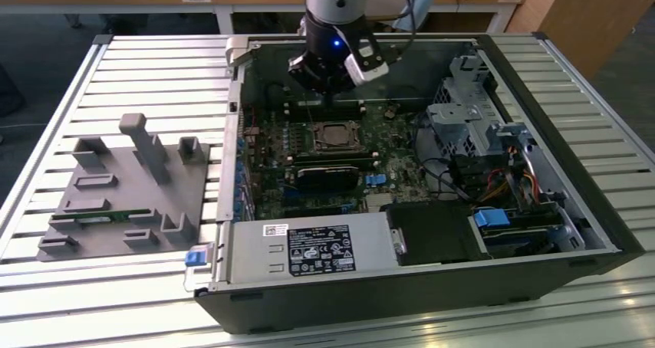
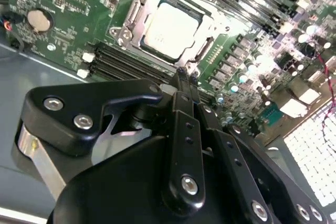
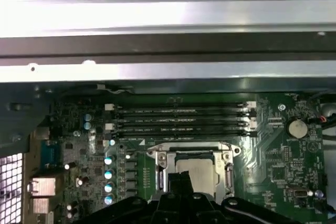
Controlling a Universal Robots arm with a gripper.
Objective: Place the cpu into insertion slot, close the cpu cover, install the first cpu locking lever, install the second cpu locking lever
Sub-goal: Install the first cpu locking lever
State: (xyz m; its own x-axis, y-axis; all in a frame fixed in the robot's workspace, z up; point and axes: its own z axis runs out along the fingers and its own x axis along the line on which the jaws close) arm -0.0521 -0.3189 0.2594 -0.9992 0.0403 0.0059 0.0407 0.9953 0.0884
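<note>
Robot gripper (image 2: 187,75), its 2 fingers closed together on nothing, hovers just beside the insertion slot (image 2: 128,22), where the cpu (image 2: 173,26) lies seated. The chip looks light, stiff and fragile; grip its edges.

The cpu (image 3: 202,173) sits in the insertion slot (image 3: 230,176), at twelve o'clock from the closed gripper (image 3: 182,184); memory slots (image 3: 178,124) lie beyond, a coin cell (image 3: 297,128) at two o'clock.
</note>
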